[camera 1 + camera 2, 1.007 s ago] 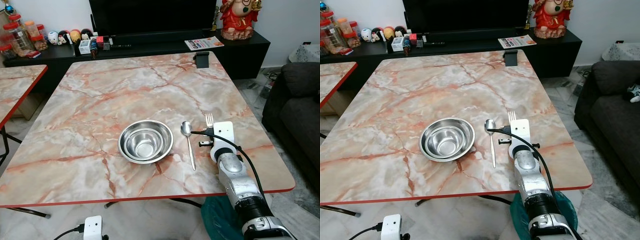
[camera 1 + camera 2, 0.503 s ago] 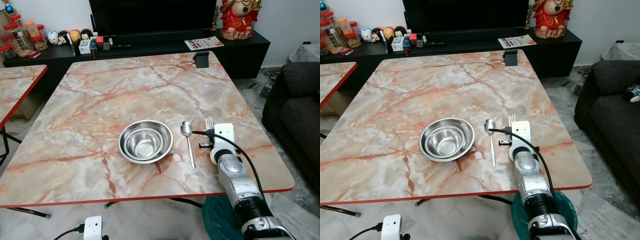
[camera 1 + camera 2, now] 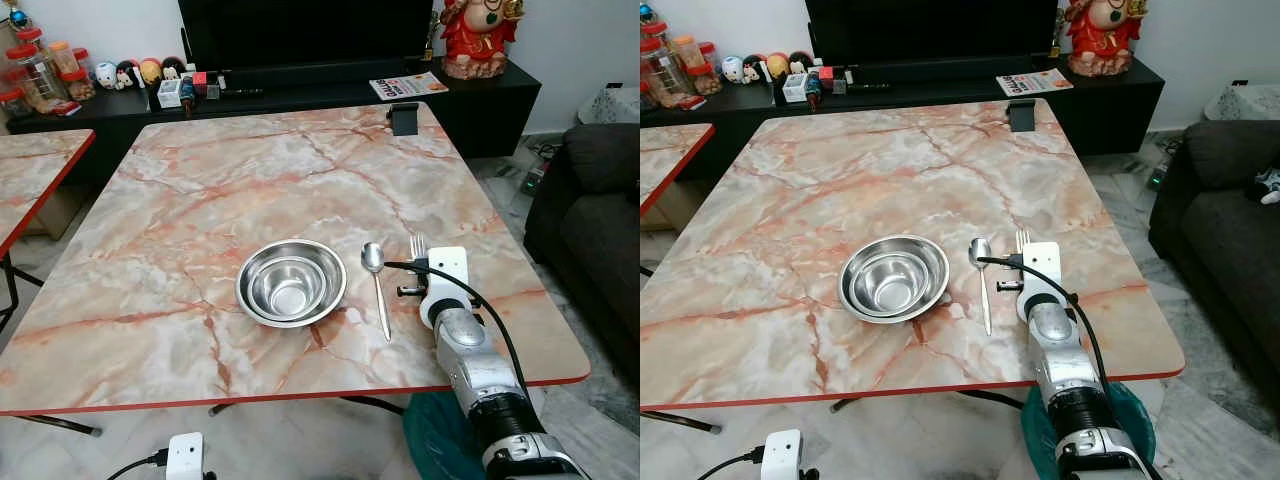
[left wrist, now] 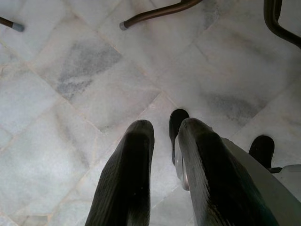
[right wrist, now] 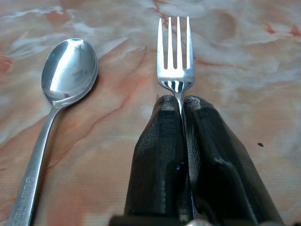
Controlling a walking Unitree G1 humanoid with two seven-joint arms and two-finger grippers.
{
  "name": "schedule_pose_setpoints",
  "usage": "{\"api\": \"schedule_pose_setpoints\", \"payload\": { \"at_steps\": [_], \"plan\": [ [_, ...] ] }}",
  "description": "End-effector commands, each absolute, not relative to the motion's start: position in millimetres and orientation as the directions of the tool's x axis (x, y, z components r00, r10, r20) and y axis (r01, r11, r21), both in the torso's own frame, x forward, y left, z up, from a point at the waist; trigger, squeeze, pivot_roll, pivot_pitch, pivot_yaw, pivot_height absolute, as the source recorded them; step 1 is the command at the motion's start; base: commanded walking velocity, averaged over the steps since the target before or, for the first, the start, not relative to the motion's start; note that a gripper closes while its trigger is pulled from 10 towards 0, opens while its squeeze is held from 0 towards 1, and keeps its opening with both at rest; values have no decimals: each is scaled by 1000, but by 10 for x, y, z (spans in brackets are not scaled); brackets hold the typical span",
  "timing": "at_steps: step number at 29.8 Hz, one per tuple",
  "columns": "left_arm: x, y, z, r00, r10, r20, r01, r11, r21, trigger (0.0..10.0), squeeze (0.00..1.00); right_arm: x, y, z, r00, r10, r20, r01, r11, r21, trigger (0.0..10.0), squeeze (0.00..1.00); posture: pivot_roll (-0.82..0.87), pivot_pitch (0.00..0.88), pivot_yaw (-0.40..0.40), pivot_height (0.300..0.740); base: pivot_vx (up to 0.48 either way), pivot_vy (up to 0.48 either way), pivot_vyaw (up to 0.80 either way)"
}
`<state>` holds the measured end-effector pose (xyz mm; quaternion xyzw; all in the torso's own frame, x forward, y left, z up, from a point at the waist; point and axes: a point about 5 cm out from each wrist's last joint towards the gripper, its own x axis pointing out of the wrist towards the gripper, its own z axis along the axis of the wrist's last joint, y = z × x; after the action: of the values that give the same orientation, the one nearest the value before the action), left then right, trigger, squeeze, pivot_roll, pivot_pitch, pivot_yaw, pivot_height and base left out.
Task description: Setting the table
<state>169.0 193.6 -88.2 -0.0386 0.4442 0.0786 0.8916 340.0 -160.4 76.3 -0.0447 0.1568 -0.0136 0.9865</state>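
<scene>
A steel bowl (image 3: 291,282) stands near the front middle of the marble table (image 3: 200,200). Just to its right a spoon (image 3: 375,272) lies flat, its head pointing away from me. Right of the spoon lies a fork (image 5: 175,52), parallel to it and low on the tabletop, with the tines (image 3: 418,243) pointing away. My right gripper (image 5: 180,101) is shut on the fork's handle just behind the tines. The left gripper (image 4: 164,129) hangs idle over the tiled floor, its fingers close together and holding nothing.
A small black stand (image 3: 404,118) sits at the table's far right edge. Behind it is a dark TV cabinet (image 3: 300,90) with jars and figurines. A second table (image 3: 30,170) is on the left and a dark sofa (image 3: 595,220) on the right.
</scene>
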Motion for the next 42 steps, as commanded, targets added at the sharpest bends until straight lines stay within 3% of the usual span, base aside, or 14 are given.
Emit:
{"api": "schedule_pose_setpoints", "payload": {
  "at_steps": [1,5,6,7,21,22,23,34,42],
  "plan": [
    [1664,1983,-888,584,116,-803,-183,983,9,10000,0,3431,-1572,791,954,-27,-299,3,997,-82,10000,0,-9,32,74,740,0,0,0],
    [1663,1982,-889,583,116,-804,-183,983,10,10000,0,3431,-1572,784,953,-24,-301,-1,997,-83,10000,0,-10,33,75,740,0,0,0],
    [1664,1981,-889,583,116,-804,-183,983,10,10000,0,3431,-1573,783,953,-22,-302,-3,997,-83,10000,322,-9,32,74,740,0,0,0],
    [1664,1980,-889,583,117,-804,-183,983,10,10000,0,3431,-1573,781,953,-22,-302,-3,997,-82,10000,1000,-9,32,74,740,0,0,0],
    [1679,1982,-883,585,117,-803,-182,983,11,10000,0,3443,-1568,783,955,-21,-296,-6,996,-88,10000,1000,-8,27,75,740,0,0,0],
    [1683,1983,-881,585,117,-803,-182,983,11,10000,0,3448,-1565,796,958,-18,-286,-9,996,-93,10000,953,-9,26,75,740,0,0,0],
    [1686,1984,-880,585,117,-802,-181,983,11,10000,0,3455,-1564,814,961,-17,-277,-13,994,-106,10000,0,-10,25,76,740,0,0,0],
    [1702,1984,-873,588,115,-801,-179,984,10,10000,0,3481,-1556,881,972,-21,-235,-6,994,-111,10000,0,-8,20,77,740,0,0,0],
    [1741,1984,-851,609,121,-784,-193,981,1,10000,0,3509,-1510,1386,990,-6,139,28,987,-159,10000,0,-14,19,77,740,0,0,0]
  ]
}}
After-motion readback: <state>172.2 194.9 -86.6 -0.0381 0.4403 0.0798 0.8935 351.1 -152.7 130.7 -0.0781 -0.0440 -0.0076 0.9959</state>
